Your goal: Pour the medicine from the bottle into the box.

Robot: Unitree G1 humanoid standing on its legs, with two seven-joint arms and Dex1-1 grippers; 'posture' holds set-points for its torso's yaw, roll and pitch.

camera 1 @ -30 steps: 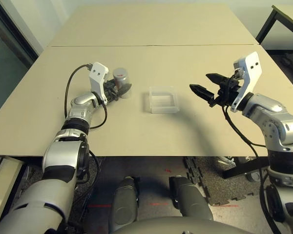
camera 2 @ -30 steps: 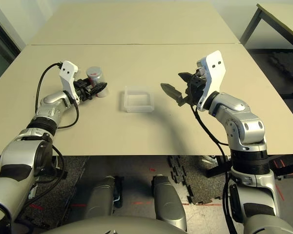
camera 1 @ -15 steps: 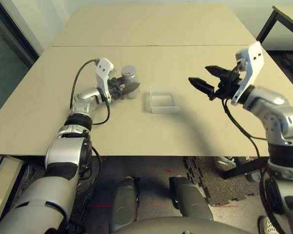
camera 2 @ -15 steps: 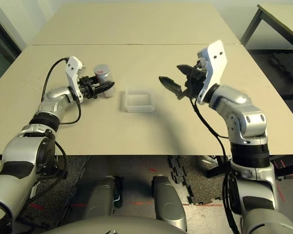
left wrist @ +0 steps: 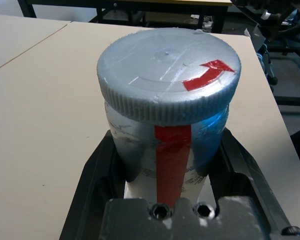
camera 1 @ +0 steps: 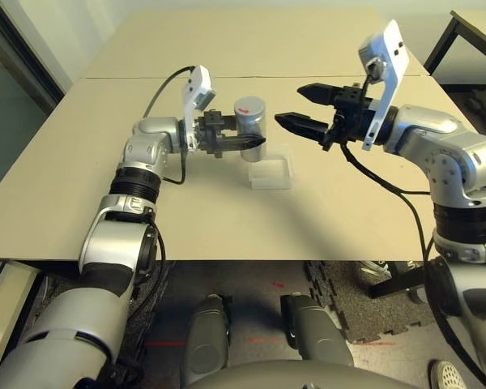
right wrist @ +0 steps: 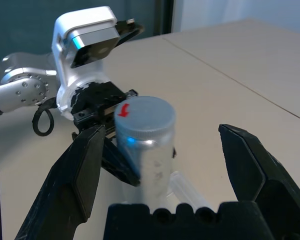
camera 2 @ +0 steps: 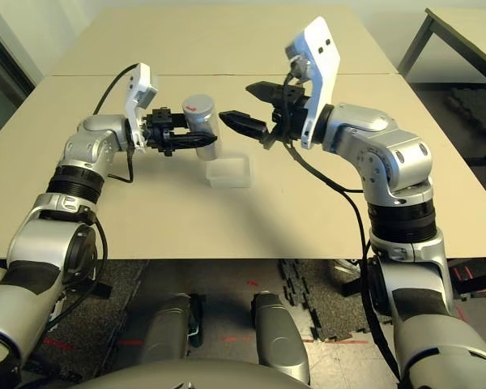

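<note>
The bottle (camera 1: 249, 120) is silvery-grey with a red stripe, and a grey cap marked with a red arrow (left wrist: 210, 75) sits on it. My left gripper (camera 1: 241, 134) is shut on its body, holding it upright in the air just behind and left of the box (camera 1: 270, 172). The box is clear plastic and lies on the table. My right gripper (camera 1: 305, 108) is open, with its fingertips just right of the cap, not touching it. In the right wrist view the bottle (right wrist: 145, 135) stands between the open fingers (right wrist: 85, 170). The medicine is hidden.
A seam (camera 1: 105, 78) between two beige tabletops runs across behind the arms. The dark frame of another table (camera 1: 441, 40) stands at the far right. The front edge of the table (camera 1: 251, 259) is close to my body.
My left gripper has lifted the bottle off the table and carried it right, up to the box. My right gripper has risen and moved left toward the bottle's cap.
</note>
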